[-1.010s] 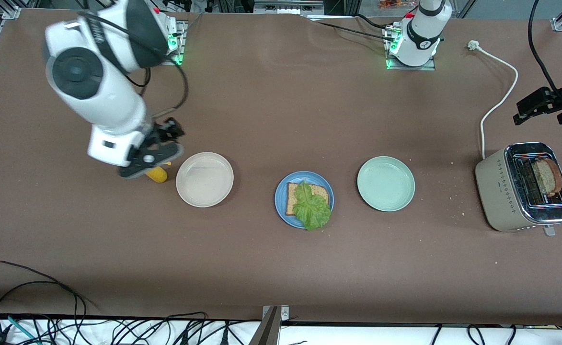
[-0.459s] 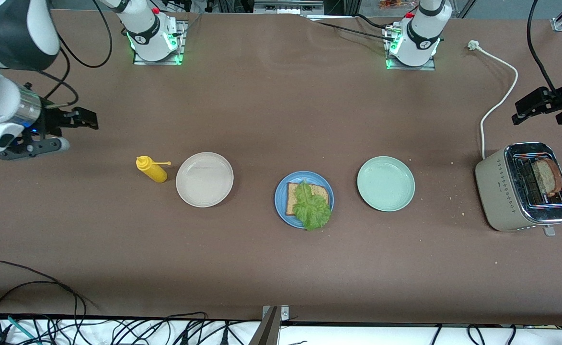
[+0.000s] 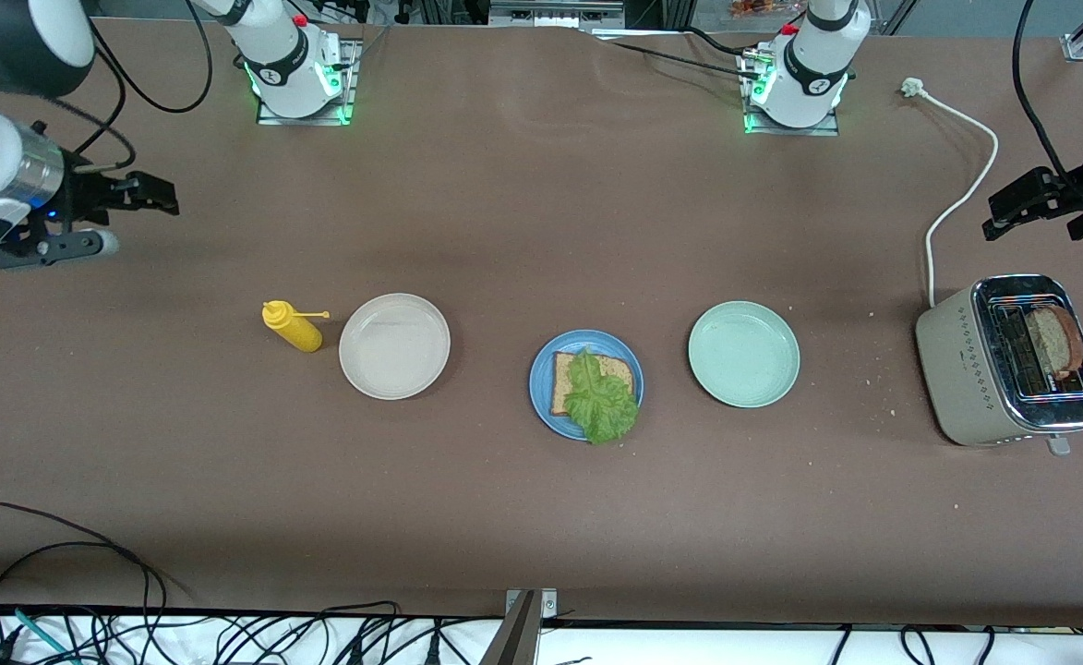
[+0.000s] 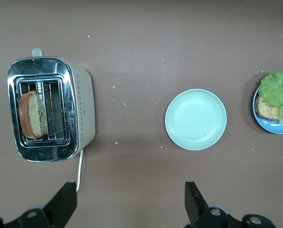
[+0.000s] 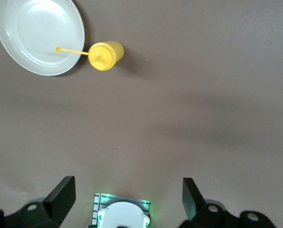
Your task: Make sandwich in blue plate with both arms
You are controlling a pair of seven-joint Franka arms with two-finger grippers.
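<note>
The toaster point(image 3: 1012, 360) holds what looks like the second slice point(image 3: 1055, 338). On the blue plate point(image 3: 541, 399), bread and lettuce point(image 3: 602, 399) wait. My left gripper point(image 3: 1040, 205) hangs released above bare table beside the toaster; my right gripper point(image 3: 112, 212) waits released. Next: fetch that slice.

The whole table point(image 3: 504, 517) is seen from a high camera facing the two arm bases along the top edge. From the left wrist, the table is viewed straight down from well above, taking in the toaster point(image 4: 49, 109), the mint-green plate point(image 4: 196, 119) and part of the blue plate point(image 4: 274, 126). From the right wrist, the mustard bottle point(image 5: 105, 55) and cream plate point(image 5: 37, 35) are viewed likewise. All are shared with the front view.
</note>
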